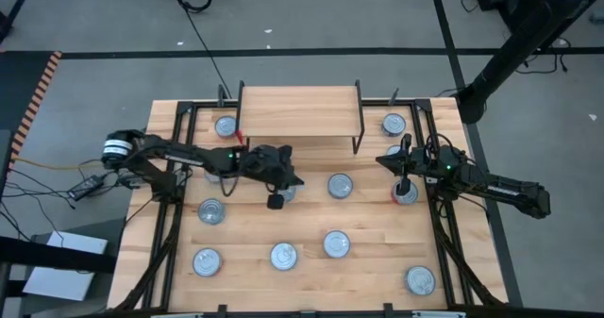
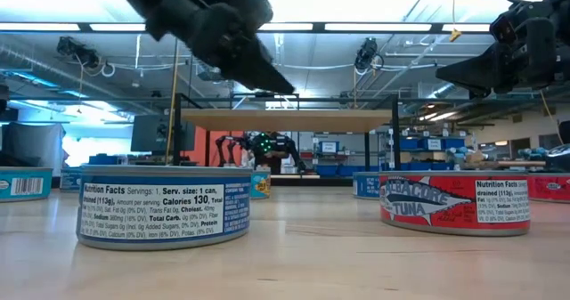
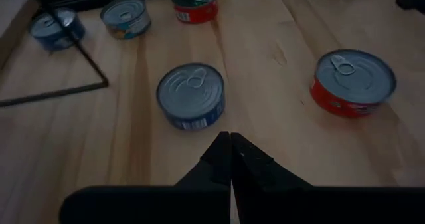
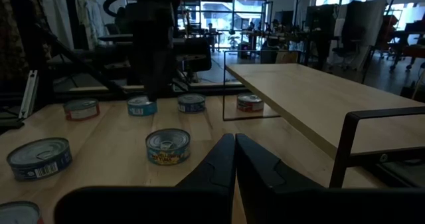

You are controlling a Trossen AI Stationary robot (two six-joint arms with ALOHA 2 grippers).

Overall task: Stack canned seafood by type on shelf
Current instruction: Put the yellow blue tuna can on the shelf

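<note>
Slatted light-wood tabletop [image 1: 311,224] is strewn with short round silver-topped tins [image 1: 337,243], while the small plank-topped, black-legged shelf [image 1: 300,111] at upper centre is seen empty. Left gripper [image 1: 275,201], at frame centre, and right gripper [image 1: 400,185], centre-right, are both closed on nothing. Tins are judged rigid, light and smooth; a grasp across the sidewall is advised.

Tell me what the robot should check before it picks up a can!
1. Shelf top free for stacking: ok, no cans on it.
2. Left gripper holds nothing: ok, fingers shut and empty.
3. Left fingers open enough to grab: not ok.
4. Blue can upright just ahead of the left gripper: ok.
5. Right gripper holds nothing: ok, fingers shut and empty.
6. Red can clear of blue can: ok.
</note>
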